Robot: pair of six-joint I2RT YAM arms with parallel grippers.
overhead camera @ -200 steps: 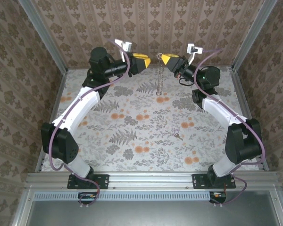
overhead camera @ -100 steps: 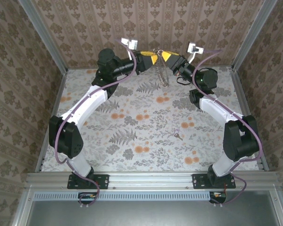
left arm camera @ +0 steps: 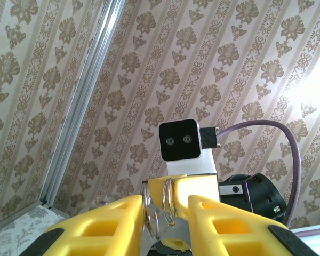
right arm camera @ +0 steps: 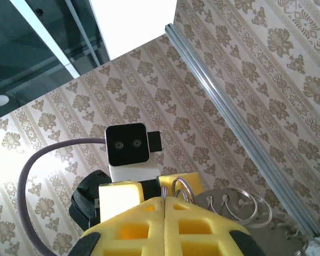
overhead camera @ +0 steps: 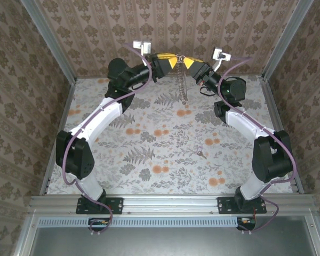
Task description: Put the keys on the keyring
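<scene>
The papered walls [overhead camera: 213, 26] stand close behind my two pincers, which meet nose to nose high over the far edge of the floral counter [overhead camera: 122, 176]. An aluminium post [left arm camera: 80, 106] runs up the corner beside them. From my left wrist, the other arm's black-and-white camera block [left arm camera: 179, 144] and its purple cable [left arm camera: 277, 133] sit straight ahead (very near indeed).

My right pincer [overhead camera: 184, 62] is pressed shut, its yellow fingers [right arm camera: 149, 218] flat together, with a loop of the keyring [right arm camera: 181, 189] poking out at the tip and more loops off to the side. My left pincer [left arm camera: 165, 205] stands narrow, with wire loops of the keyring [left arm camera: 169, 198] in the gap. They lie against one finger [left arm camera: 112, 224], while a sliver of space shows before the other.

The chain of the keyring [overhead camera: 181, 80] hangs straight down from where the pincers meet, its end near the counter. The key [overhead camera: 201, 154] lies flat on the counter, well apart from both pincers and nearer my right arm's base.
</scene>
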